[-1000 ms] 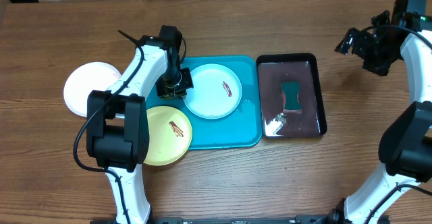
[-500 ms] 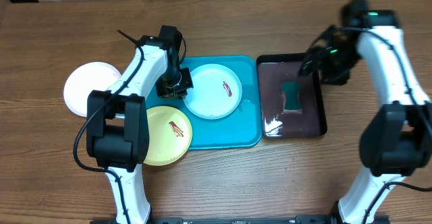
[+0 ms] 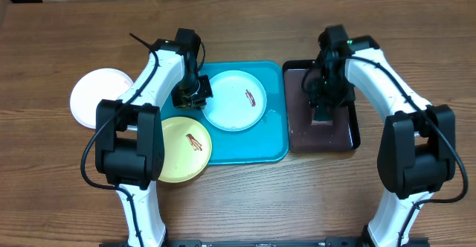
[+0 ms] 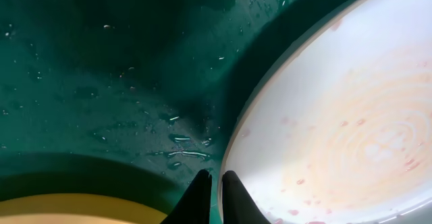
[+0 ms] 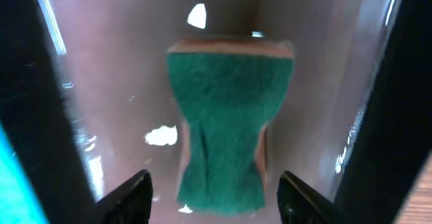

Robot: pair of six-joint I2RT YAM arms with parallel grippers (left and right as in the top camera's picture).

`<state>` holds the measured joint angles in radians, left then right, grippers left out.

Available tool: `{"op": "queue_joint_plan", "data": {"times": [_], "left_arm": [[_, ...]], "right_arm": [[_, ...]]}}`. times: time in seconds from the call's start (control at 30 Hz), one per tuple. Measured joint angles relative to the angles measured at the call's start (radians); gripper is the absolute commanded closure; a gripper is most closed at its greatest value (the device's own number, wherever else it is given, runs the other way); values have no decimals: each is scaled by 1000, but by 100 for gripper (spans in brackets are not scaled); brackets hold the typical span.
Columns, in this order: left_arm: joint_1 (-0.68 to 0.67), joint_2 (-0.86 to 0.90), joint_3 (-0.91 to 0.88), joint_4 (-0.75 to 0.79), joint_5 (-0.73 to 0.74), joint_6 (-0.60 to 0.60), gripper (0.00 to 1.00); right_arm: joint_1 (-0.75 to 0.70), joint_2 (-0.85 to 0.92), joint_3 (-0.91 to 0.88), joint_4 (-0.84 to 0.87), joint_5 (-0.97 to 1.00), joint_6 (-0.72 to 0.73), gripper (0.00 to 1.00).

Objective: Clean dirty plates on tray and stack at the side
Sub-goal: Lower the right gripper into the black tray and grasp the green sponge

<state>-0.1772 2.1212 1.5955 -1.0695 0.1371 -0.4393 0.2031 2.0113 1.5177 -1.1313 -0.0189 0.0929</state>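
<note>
**A:** How's this stuff going to handle, you reckon?

**B:** Take the mint plate. It looks like thin, stiff plastic, light, and it's wet, so I'd guess slippy. The rim's the only place to grab it. The left gripper seems to do just that: its fingers are pressed nearly together with the plate's left rim running into the gap, so it looks like a pinch. The plate lies flat in the turquoise tray, towards the far edge.

**A:** And the other arm?

**B:** The right gripper hangs over the sponge in the black tray, jaws spread either side and not touching it. The sponge looks soft and soaked. I'd squeeze it across the narrow waist.

**A:** Headcount?

**B:** Three plates. There's the mint one, the yellow-green plate hanging over the tray's near-left corner, and the white plate out on the table past the tray's left edge. Two have brown smears, the mint and the yellow-green, and the white looks clean. Then two trays and one sponge.
</note>
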Motion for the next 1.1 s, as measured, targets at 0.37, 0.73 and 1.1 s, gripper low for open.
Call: {"op": "queue_joint_plan", "data": {"times": [0.37, 0.73, 1.1], "left_arm": [[0, 0, 0, 3, 0, 0, 90], [0, 0, 0, 2, 0, 0, 90], [0, 0, 0, 2, 0, 0, 90]], "right_arm": [[0, 0, -35, 77, -27, 11, 49], [0, 0, -105, 152, -28, 11, 49], [0, 0, -105, 151, -29, 12, 59]]}}
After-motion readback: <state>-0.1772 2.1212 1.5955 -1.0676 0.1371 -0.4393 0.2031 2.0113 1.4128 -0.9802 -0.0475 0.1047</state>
